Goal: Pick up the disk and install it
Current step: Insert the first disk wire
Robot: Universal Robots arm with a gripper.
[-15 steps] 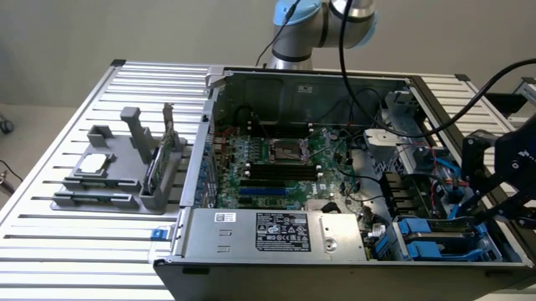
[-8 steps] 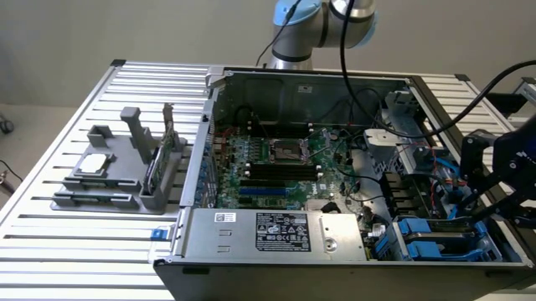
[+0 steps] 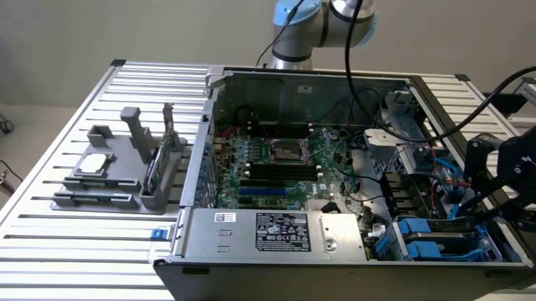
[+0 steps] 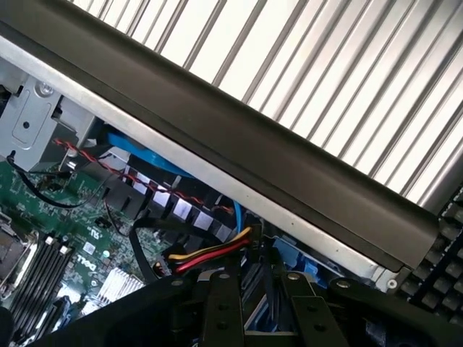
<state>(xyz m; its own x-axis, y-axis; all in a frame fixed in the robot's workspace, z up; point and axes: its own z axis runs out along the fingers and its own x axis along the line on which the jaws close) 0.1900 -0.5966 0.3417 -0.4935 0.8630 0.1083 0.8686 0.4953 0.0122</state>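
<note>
The disk, in its blue plastic carrier, sits low in the drive bay at the near corner of the open computer case, on the exterior view's right. My gripper reaches down over the disk's right end and is part open. In the wrist view the gripper shows black finger links with a strip of the disk's blue carrier between them. Most of the disk's face is hidden by the bay and the gripper.
A grey fixture on the slatted table at the exterior view's left holds a small silver chip and a green memory stick. The power supply, the motherboard, loose cables and the case wall crowd the bay.
</note>
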